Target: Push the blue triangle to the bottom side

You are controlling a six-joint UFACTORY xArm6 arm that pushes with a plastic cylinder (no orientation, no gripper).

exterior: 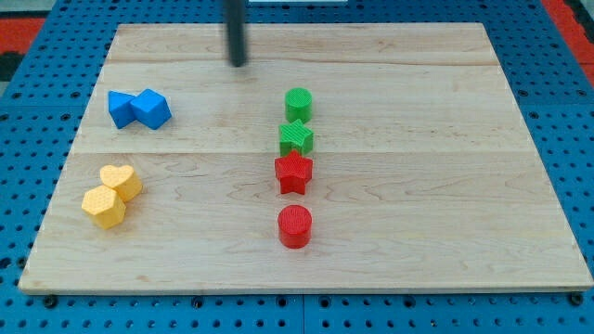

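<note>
Camera view first, and the blue pair sits on the view's left, upper half of the pale wooden board [390, 83]. Two blue blocks touch side by side: the blue triangle [121, 109] on the left, an angular wedge with matte plastic faces, and a blue cube-like block [151, 109] pressed against its right edge. Which way the triangle's point faces is hard to read at this size; together the pair stretches left to right along the grain. Below them, still on the left, a yellow heart [122, 181] touches a yellow hexagon [103, 206], the hexagon lower and slightly further left, both in the same ribbed plastic. Over in the middle runs a column from top to bottom: a green cylinder [298, 103], a green star [296, 138] touching just beneath it, a red star [293, 173] right under that, then a red cylinder [295, 226] standing apart near the bottom. The board shows long planks with light grain, lying on a blue perforated surface [557, 93]. My tip [239, 63], the blunt end of a straight dark rod, sits near the view's top, above and to the right of the blue pair, well apart from every block and pushing nothing.
</note>
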